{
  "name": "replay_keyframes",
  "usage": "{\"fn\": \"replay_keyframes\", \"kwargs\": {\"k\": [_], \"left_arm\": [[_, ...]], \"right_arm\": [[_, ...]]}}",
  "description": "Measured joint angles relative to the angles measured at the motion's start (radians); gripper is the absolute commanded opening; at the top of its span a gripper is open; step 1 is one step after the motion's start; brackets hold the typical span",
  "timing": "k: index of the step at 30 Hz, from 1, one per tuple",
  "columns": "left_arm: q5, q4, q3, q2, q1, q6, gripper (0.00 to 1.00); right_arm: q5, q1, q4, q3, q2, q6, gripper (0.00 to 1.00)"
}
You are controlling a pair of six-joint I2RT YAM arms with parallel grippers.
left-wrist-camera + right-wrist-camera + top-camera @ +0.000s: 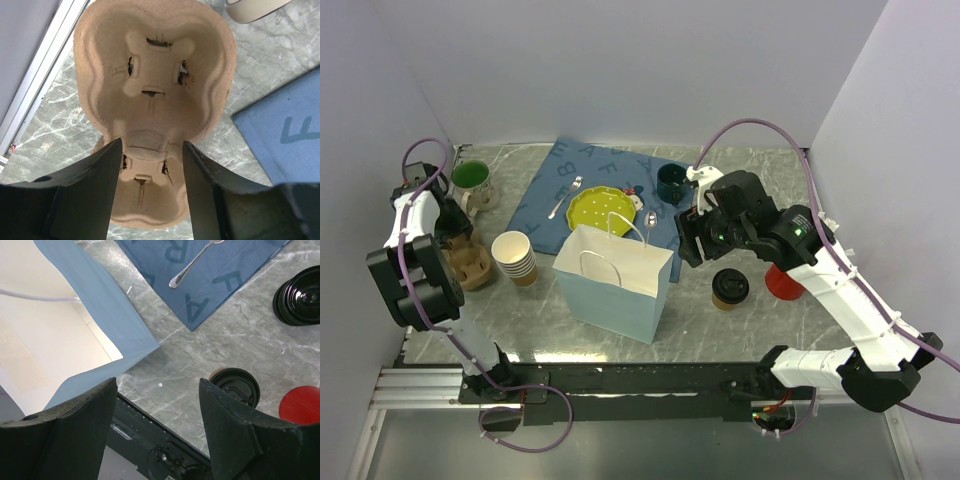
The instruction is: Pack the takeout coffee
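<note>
The handy landmark here was the pale blue paper bag (pixel 617 285), which stood open with thin white handles and a crisp folded rim. The takeout coffee (pixel 729 288) was a little kraft-brown cup under a round black plastic lid. It sat upright on the grey marbled table (pixel 720 330), just right of the bag in the overhead view, not in it yet. A round red thing (pixel 782 284) sat right beside the cup on the side away from the bag.

The right gripper (pixel 688 242) hung over the gap between bag and coffee. Its blocky black fingers (pixel 235 440) were spread wide with nothing between them.

Left of the bag, past a stack of tan paper cups (pixel 515 258), the left gripper (pixel 150 145) pointed down at a moulded pulp cup carrier (pixel 155 75). The carrier looked rough and fibrous, with rounded wells and slit cross cutouts. That gripper's fingers were spread too, straddling the carrier's narrow waist, though I couldn't tell if they touched it.

Behind the bag lay a dark blue cloth (pixel 545 185) printed with letters, with a dotted lime plate (pixel 600 207) on it.
</note>
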Motion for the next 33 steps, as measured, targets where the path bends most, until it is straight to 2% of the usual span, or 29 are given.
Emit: {"fn": "replay_keyframes", "kwargs": {"k": [10,12,16,24,26,33], "left_arm": [[-0.004,0.013,-0.017,0.013,0.0,0.003,0.5],[-0.006,0.016,-0.017,0.021,0.0,0.005,0.43],[-0.011,0.016,-0.016,0.03,0.0,0.01,0.38],[-0.023,0.006,-0.007,0.032,-0.003,0.005,0.18],[-0.038,-0.02,0.01,0.042,-0.011,-0.007,0.16],[-0.131,-0.114,0.053,0.06,-0.05,-0.058,0.19]], "right_arm": [[0.001,0.0,0.0,-0.006,-0.001,0.002,0.74],[0.001,0.0,0.0,-0.006,-0.002,0.005,0.74],[0.001,0.0,0.0,-0.007,-0.003,0.01,0.74],[0.001,0.0,0.0,-0.007,-0.003,0.02,0.74],[0.001,0.0,0.0,-0.007,-0.003,0.024,0.74],[0.0,0.0,0.001,-0.007,-0.003,0.031,0.74]]}}
